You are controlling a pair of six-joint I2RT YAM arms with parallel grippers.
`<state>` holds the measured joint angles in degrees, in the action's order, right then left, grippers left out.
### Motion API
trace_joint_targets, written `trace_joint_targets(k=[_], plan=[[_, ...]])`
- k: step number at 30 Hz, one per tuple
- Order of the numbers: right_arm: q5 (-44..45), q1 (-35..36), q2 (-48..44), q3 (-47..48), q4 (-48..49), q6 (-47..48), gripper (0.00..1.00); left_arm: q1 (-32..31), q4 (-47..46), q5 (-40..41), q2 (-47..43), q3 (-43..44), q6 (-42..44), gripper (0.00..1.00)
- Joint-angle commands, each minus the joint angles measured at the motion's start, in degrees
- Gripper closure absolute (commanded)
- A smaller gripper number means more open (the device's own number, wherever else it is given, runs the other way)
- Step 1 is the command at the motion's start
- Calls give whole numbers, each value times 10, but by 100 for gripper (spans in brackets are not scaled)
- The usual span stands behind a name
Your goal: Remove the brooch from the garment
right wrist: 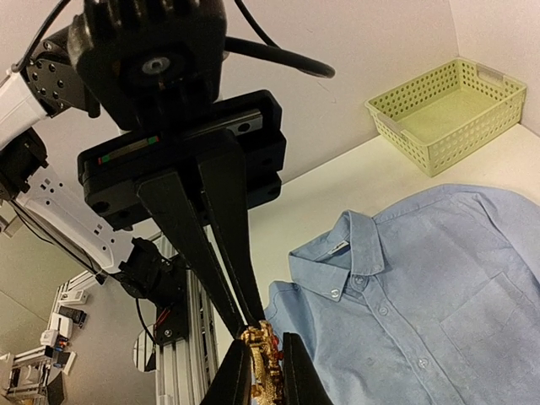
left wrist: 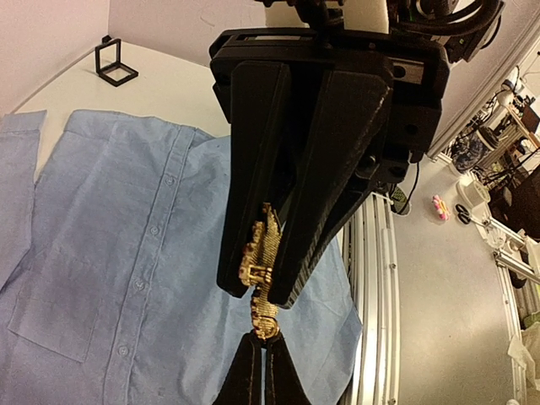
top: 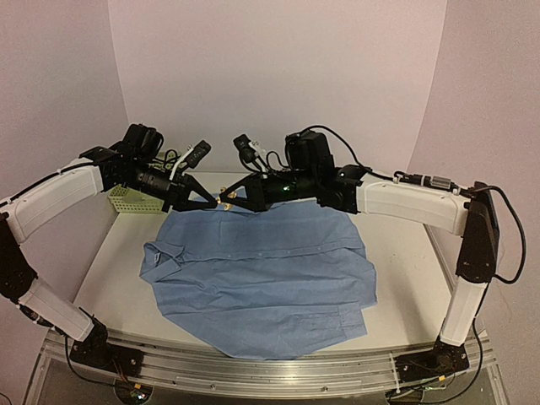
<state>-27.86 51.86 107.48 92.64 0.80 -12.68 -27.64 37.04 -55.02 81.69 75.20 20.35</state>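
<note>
The brooch (left wrist: 258, 257) is up in the air over the far edge of the garment (top: 261, 270) and looks free of the cloth. It is pinched from both sides — left end effector (top: 214, 202) and right end effector (top: 233, 197) both clenched on it. Probably one of them still has to let go before it is set down.

Locate the left gripper (left wrist: 261, 344) at the bottom edge of the view: its two dark fingers stand pressed together, tips pinching the lower end of the brooch (left wrist: 256, 257). Note that the brooch reads as a gold, clustered ornament, elongated top to bottom. Observe the right gripper (left wrist: 260, 291) entering from the top, fingers pointing down and clamped on the upper part of the brooch. Behind both, identify the garment (left wrist: 110, 253), a light blue shirt spread flat, with its row of buttons (left wrist: 154, 230) and chest pocket (left wrist: 55, 321) facing up. Find the black square box (left wrist: 116, 63) on the white table (left wrist: 169, 84), top left, apart from the garment. A metal rail (left wrist: 371, 253) runs along the right.
</note>
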Motion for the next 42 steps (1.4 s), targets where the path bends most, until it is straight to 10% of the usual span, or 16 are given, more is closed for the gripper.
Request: trace_joint_targets(k=[1, 26, 39, 42], plan=[[-2, 12, 2, 8, 17, 9, 90, -7, -68, -50, -23, 3, -26, 100], [1, 15, -14, -7, 28, 5, 81, -7, -64, -28, -28, -1, -9, 100], [-19, 14, -19, 15, 30, -9, 42, -7, -52, 39, -37, -33, 87, 100], [-13, 13, -23, 15, 30, -9, 11, -7, -61, 77, -51, -52, 144, 100]])
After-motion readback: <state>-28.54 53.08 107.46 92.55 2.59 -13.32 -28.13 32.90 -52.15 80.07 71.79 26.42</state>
